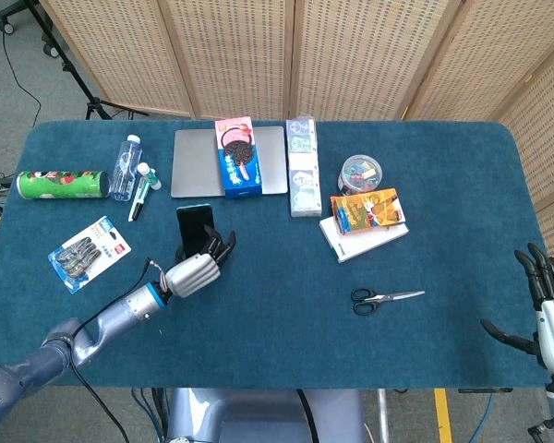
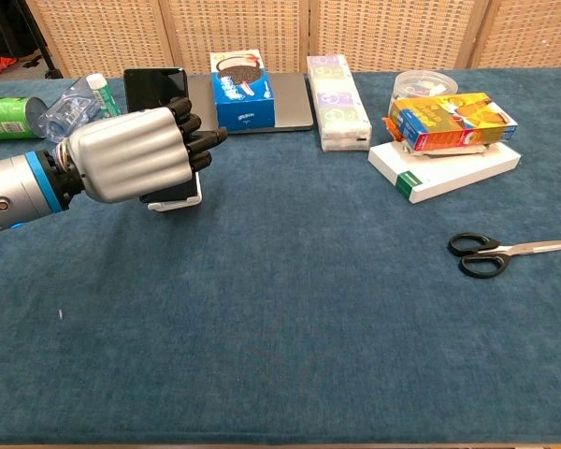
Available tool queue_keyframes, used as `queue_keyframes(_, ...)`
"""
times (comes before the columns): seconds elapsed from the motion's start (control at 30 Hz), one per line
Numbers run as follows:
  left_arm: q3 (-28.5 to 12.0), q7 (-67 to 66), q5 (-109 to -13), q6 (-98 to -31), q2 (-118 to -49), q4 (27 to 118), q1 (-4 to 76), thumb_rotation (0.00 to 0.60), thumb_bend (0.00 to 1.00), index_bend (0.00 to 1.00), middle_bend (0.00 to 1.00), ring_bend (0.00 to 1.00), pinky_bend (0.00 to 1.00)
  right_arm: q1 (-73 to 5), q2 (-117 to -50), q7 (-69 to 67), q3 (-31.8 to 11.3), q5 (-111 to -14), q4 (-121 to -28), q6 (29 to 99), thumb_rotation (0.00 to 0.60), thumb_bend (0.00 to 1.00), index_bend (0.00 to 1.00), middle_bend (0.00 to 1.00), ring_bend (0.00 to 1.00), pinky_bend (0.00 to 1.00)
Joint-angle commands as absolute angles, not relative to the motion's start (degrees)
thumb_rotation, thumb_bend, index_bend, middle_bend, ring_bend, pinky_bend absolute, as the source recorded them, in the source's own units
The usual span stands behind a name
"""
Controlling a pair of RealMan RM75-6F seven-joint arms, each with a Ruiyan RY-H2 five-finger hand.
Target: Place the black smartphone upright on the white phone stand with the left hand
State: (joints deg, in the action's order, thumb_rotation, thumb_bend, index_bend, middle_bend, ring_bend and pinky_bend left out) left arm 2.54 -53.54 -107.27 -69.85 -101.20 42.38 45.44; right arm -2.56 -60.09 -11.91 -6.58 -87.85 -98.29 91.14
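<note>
Right now my left hand [image 2: 131,166] sits just in front of the black smartphone [image 1: 193,227], knuckles toward the chest camera, fingers [image 2: 198,140] partly uncurled and reaching around the phone's right edge. Whether they press the phone or merely guard it I cannot tell; the back of the hand blocks the contact. The phone stands upright with its lower edge in the white phone stand [image 2: 179,196], only a sliver of which peeks out below my hand. I judge the placement nearly done, and I keep the hand close so the phone cannot tip before I let go.

From the head view I get the layout: phone screen facing me, hand on its near side, and my right hand [image 1: 547,309] well apart at the near right edge, fingers spread, holding nothing. That hand does not show in the chest view at all. The chest view alone shows the phone's height above my knuckles and the stand's lip.

Further out, a laptop [image 1: 198,161] lies beyond the phone with a cookie box [image 1: 237,157] on it. A green canister [image 1: 62,185] and a water bottle [image 1: 125,167] sit far left, and scissors [image 1: 384,298] lie to the near right.
</note>
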Motion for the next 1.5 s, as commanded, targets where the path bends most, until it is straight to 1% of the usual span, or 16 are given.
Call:
queue_keyframes(0.03, 2.53, -53.87, -106.83, -69.45, -100.81, 43.19, 45.32, 0.6, 0.0, 0.45, 0.16, 0.22, 0.38, -2.55, -60.08, -11.9, -6.57, -87.87, -98.29, 91.15, 0.6, 0.0, 0.0, 0.0, 0.0, 0.0)
queue_keyframes(0.2, 2.49, -54.1, -106.42, -69.33, -100.2, 44.52, 45.32, 0.6, 0.0, 0.37, 0.11, 0.19, 0.38, -2.51, -60.02, -12.01, -6.57, -87.91, -98.31, 91.22, 0.6, 0.0, 0.0, 0.0, 0.0, 0.0)
queue_keyframes(0.3, 2.13, -54.5, -105.76, -68.91, -99.74, 45.71, 45.29, 0.6, 0.0, 0.27, 0.04, 0.14, 0.38, -2.48, -59.97, -12.05, -6.53, -88.02, -98.4, 91.29, 0.6, 0.0, 0.0, 0.0, 0.0, 0.0)
queue_keyframes(0.37, 1.91, -55.08, -105.26, -68.44, -99.48, 46.56, 45.21, 0.6, 0.0, 0.19, 0.0, 0.09, 0.38, -2.44, -59.93, -12.1, -6.54, -88.01, -98.44, 91.33, 0.6, 0.0, 0.0, 0.0, 0.0, 0.0)
queue_keyframes(0.4, 1.83, -55.42, -105.04, -68.17, -99.33, 46.99, 45.19, 0.6, 0.0, 0.16, 0.0, 0.07, 0.38, -2.43, -59.91, -12.12, -6.54, -88.03, -98.47, 91.35, 0.6, 0.0, 0.0, 0.0, 0.0, 0.0)
queue_keyframes(0.5, 1.71, -56.1, -104.69, -67.67, -98.98, 48.02, 45.2, 0.6, 0.0, 0.11, 0.0, 0.03, 0.38, -2.39, -59.84, -12.2, -6.53, -88.08, -98.57, 91.41, 0.6, 0.0, 0.0, 0.0, 0.0, 0.0)
queue_keyframes(0.63, 1.57, -57.11, -104.42, -67.34, -98.05, 50.26, 45.23, 0.6, 0.0, 0.09, 0.0, 0.02, 0.38, -2.36, -59.72, -12.47, -6.52, -88.04, -98.52, 91.4, 0.6, 0.0, 0.0, 0.0, 0.0, 0.0)
queue_keyframes(0.83, 0.88, -56.51, -104.12, -69.08, -94.04, 57.6, 44.78, 0.6, 0.0, 0.08, 0.0, 0.0, 0.37, -2.4, -59.76, -12.43, -6.48, -88.07, -98.46, 91.27, 0.6, 0.0, 0.0, 0.0, 0.0, 0.0)
queue_keyframes(0.9, 0.78, -56.56, -103.96, -69.13, -92.63, 59.84, 44.64, 0.6, 0.0, 0.07, 0.0, 0.0, 0.34, -2.39, -59.75, -12.39, -6.45, -88.12, -98.48, 91.28, 0.6, 0.0, 0.0, 0.0, 0.0, 0.0)
queue_keyframes(1.07, 0.79, -56.35, -103.43, -69.81, -86.01, 69.18, 43.49, 0.6, 0.0, 0.05, 0.0, 0.0, 0.26, -2.35, -59.8, -12.22, -6.39, -88.26, -98.53, 91.37, 0.6, 0.0, 0.0, 0.0, 0.0, 0.0)
queue_keyframes(1.13, 0.76, -54.1, -102.14, -71.12, -83.35, 73.38, 41.94, 0.6, 0.0, 0.04, 0.0, 0.0, 0.25, -2.33, -59.82, -12.11, -6.35, -88.33, -98.61, 91.41, 0.6, 0.0, 0.0, 0.0, 0.0, 0.0)
queue_keyframes(1.17, 0.71, -49.83, -100.37, -73.81, -81.31, 76.8, 39.65, 0.6, 0.0, 0.03, 0.0, 0.0, 0.24, -2.31, -59.87, -11.91, -6.27, -88.41, -98.64, 91.41, 0.6, 0.0, 0.0, 0.0, 0.0, 0.0)
queue_keyframes(1.23, 1.26, -44.52, -99.45, -77.25, -78.52, 80.06, 36.85, 0.6, 0.0, 0.03, 0.0, 0.0, 0.23, -2.3, -59.99, -11.52, -6.17, -88.52, -98.73, 91.39, 0.6, 0.0, 0.0, 0.0, 0.0, 0.0)
queue_keyframes(1.27, 1.32, -43.13, -99.12, -78.06, -78.1, 80.59, 36.14, 0.6, 0.0, 0.03, 0.0, 0.0, 0.22, -2.29, -60.01, -11.41, -6.16, -88.51, -98.73, 91.4, 0.6, 0.0, 0.0, 0.0, 0.0, 0.0)
queue_keyframes(1.37, 1.04, -32.51, -95.36, -83.78, -76.42, 83.3, 31.05, 0.6, 0.0, 0.02, 0.0, 0.0, 0.19, -2.26, -60.26, -10.56, -6.07, -88.66, -98.82, 91.49, 0.6, 0.0, 0.0, 0.0, 0.0, 0.0)
queue_keyframes(1.5, 0.53, -19.84, -90.33, -88.83, -75.14, 83.67, 25.06, 0.6, 0.0, 0.0, 0.0, 0.0, 0.13, -2.31, -60.63, -9.41, -5.89, -89.25, -98.67, 91.63, 0.6, 0.0, 0.0, 0.0, 0.0, 0.0)
